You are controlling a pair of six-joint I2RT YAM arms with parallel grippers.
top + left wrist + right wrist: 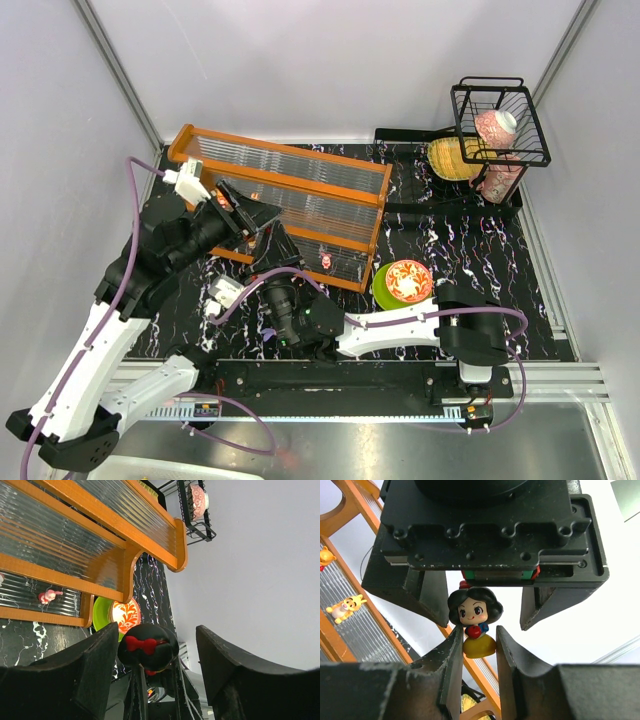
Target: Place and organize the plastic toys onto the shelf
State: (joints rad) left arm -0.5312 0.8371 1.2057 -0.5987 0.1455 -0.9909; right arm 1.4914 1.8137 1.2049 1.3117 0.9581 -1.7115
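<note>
A small figurine [474, 625] with black hair, a red bow and a yellow skirt is pinched at its skirt by my right gripper [479, 639], which is shut on it. My left gripper [157, 647] stands open with its fingers [427, 597] either side of the figurine's head [147, 647], a gap showing on one side. Both grippers meet in front of the orange-framed shelf [285, 165]: the left gripper [255, 218] and the right gripper [275, 248]. On the shelf stand a pink toy [47, 596] and two orange-yellow toys [342, 607].
A green plate [381, 287] with a red-patterned bowl [408, 280] sits just right of the shelf's near corner. A black wire basket [500, 120] holding a pink cup stands at the back right, with a yellow object [450, 158] beside it.
</note>
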